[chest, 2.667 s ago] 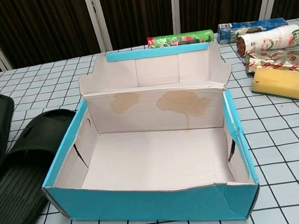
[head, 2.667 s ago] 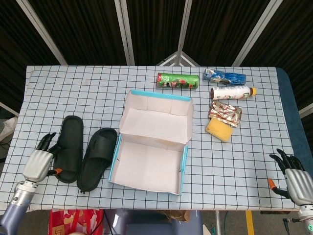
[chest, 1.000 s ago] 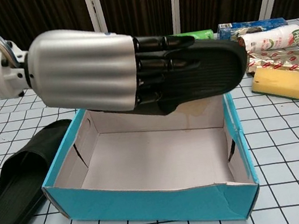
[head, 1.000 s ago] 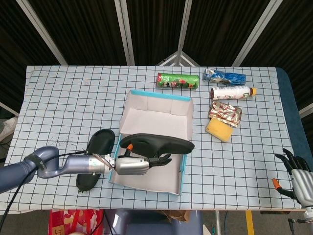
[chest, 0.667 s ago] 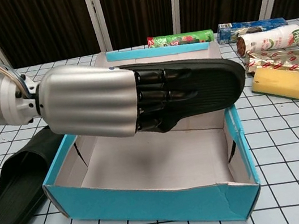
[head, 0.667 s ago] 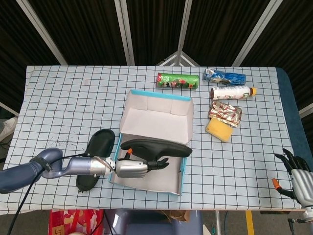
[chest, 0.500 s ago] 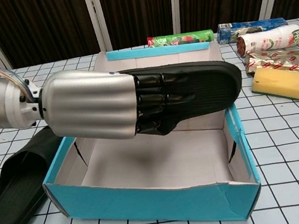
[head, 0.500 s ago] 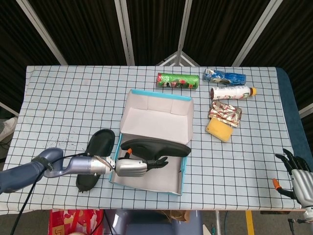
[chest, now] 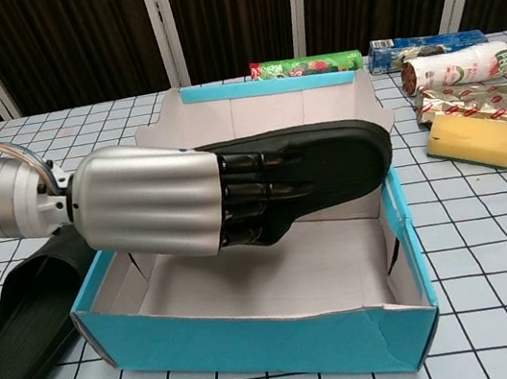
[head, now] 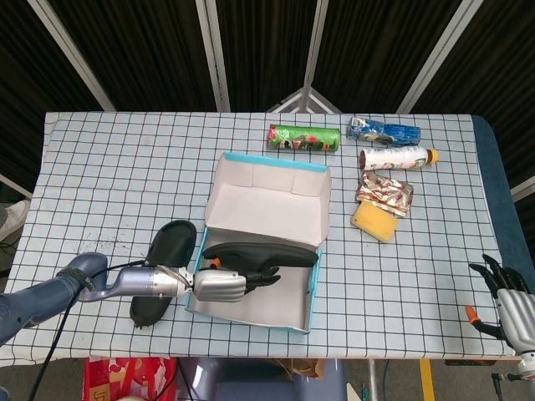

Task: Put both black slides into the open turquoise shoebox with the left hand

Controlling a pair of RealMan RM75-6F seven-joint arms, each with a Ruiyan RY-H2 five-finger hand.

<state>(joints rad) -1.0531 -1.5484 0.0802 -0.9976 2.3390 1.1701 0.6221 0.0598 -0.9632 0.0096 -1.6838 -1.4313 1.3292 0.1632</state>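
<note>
My left hand (head: 221, 286) (chest: 156, 215) grips one black slide (head: 263, 253) (chest: 323, 168) and holds it level just above the inside of the open turquoise shoebox (head: 311, 292) (chest: 261, 349). The slide's heel points toward the box's right wall. A second black slide (head: 167, 248) (chest: 19, 331) lies flat on the table, just left of the box. The box's lid (head: 267, 196) stands open at the back. My right hand (head: 506, 305) hovers at the table's near right corner, fingers spread, holding nothing.
Behind and right of the box lie a green tube can (head: 303, 138), a blue packet (head: 383, 130), a white bottle (head: 397, 158), a foil wrapper (head: 384, 194) and a yellow sponge (head: 375, 220). The checked tablecloth (head: 125, 167) covers the table.
The left hand took the outer slide from the table's left side, carried it over the shoebox, and has lowered it toward the box interior over the last second. The right hand barely moved.
</note>
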